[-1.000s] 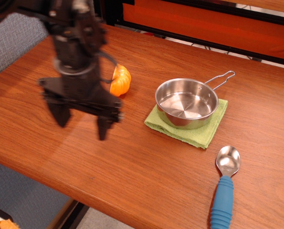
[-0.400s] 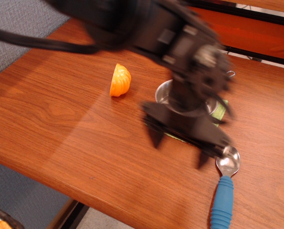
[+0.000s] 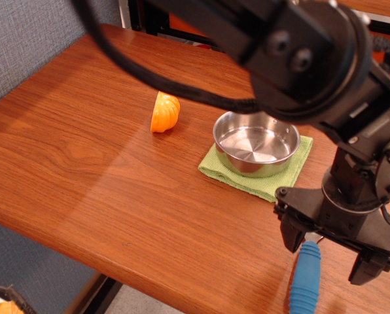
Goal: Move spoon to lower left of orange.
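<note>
We see claw (image 3: 329,252) spread wide, fingers straddling spoon (image 3: 305,278) near front right edge of surface (image 3: 84,163), holding nothing. We judge straddle lines up grasp near handle top. Spoon bowl hidden behind claw body; only blue handle shows, cut off at frame bottom. Orange (image 3: 165,112) sits well apart, just left of centre, beyond pan (image 3: 255,142) on green cloth (image 3: 214,167).
</note>
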`<state>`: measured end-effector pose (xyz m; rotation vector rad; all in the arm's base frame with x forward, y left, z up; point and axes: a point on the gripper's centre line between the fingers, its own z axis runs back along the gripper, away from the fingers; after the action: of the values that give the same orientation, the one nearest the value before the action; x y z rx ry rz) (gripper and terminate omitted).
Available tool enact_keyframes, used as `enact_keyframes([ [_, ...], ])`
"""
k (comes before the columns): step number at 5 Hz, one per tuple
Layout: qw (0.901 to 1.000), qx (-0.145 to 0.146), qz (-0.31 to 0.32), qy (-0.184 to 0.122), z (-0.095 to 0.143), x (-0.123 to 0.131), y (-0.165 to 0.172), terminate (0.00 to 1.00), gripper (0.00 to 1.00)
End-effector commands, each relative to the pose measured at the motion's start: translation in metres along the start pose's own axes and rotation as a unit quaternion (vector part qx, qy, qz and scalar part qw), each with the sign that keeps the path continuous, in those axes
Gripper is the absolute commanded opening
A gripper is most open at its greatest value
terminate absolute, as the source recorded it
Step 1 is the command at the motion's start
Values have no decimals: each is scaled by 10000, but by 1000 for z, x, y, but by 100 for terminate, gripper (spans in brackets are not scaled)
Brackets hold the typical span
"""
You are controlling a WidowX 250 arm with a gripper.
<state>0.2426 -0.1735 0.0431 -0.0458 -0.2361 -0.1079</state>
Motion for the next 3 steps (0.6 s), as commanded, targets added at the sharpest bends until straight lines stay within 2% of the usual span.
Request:
enact_keyframes([
  [1,9994,235,162,207,1,-5,0,0,100],
  [2,9988,310,232,303,1,-6,3,0,100],
  [3,9981,266,350,426,-10,-7,8,0,100],
])
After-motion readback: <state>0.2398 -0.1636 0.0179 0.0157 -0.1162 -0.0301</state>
